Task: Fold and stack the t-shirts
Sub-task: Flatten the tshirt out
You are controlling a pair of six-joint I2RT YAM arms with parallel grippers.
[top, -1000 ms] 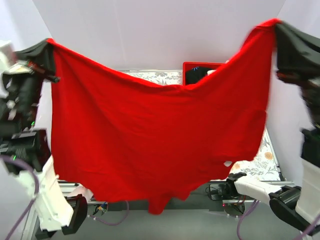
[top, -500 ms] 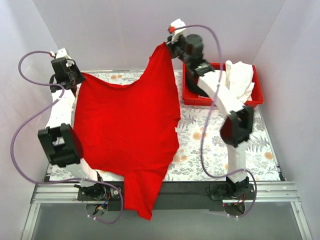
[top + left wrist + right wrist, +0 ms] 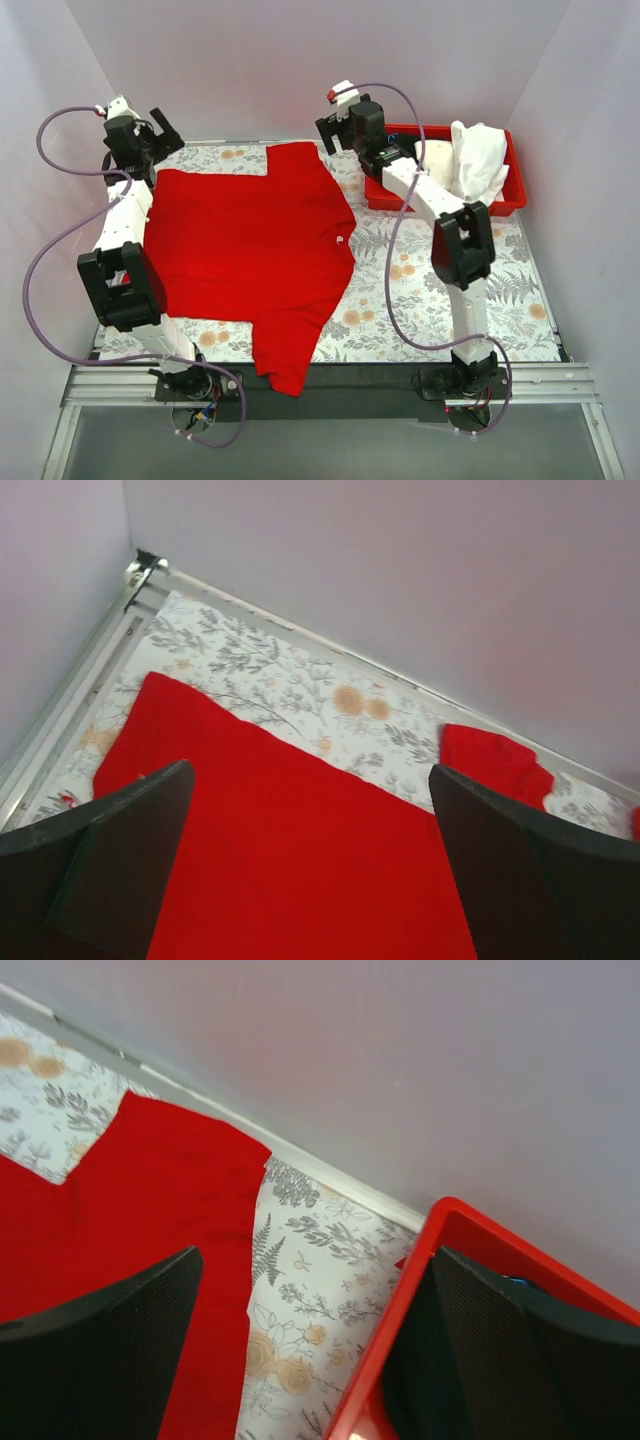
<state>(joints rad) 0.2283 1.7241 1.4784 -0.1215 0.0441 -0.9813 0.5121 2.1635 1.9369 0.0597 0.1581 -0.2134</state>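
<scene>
Pale lilac walls close in a tabletop (image 3: 420, 290) covered in a flowered cloth, with a metal rail along its near edge.

The left arm's fingers (image 3: 120, 860) stand wide apart with nothing between them. They hang high above the far left corner of the red t-shirt (image 3: 250, 250), not touching it. The right arm's fingers (image 3: 110, 1340) are spread just as wide and also hold nothing. They hang over the far edge of the tabletop, between the shirt's far sleeve and the red bin (image 3: 445, 206).

The red t-shirt lies spread flat over the left half of the tabletop. Its long axis runs left to right. The small white neck label (image 3: 340, 240) sits at its right edge, so the neck points toward the middle of the tabletop and the hem toward the left side. One sleeve reaches the far edge, and the other droops over the near rail.

The left arm (image 3: 125, 220) stretches straight along the left edge to the far corner. The right arm (image 3: 465, 250) rises from its base, bends at the elbow and leans inward toward the back wall. In the bin at the far right sits a heap of white shirts (image 3: 478, 160).
</scene>
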